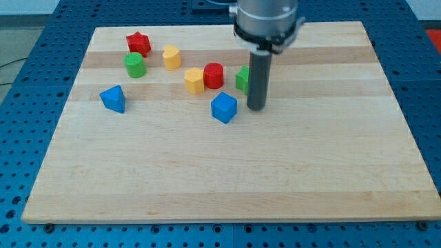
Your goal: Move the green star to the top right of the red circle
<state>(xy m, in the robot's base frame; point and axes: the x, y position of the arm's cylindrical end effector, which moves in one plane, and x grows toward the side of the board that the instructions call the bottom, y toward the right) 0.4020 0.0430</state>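
Observation:
The green star (242, 78) lies near the middle of the board, partly hidden behind my rod. The red circle (213, 75) stands just to its left, a small gap between them. My tip (255, 107) rests on the board just below and right of the green star, close to it; contact cannot be told. A yellow hexagon-like block (194, 80) touches the red circle's left side. A blue cube (224, 107) lies below the red circle, left of my tip.
At the view's upper left are a red star (138, 43), a green cylinder (134, 65), a yellow block (171, 56) and a blue triangular block (113, 98). The wooden board (227, 172) lies on a blue perforated table.

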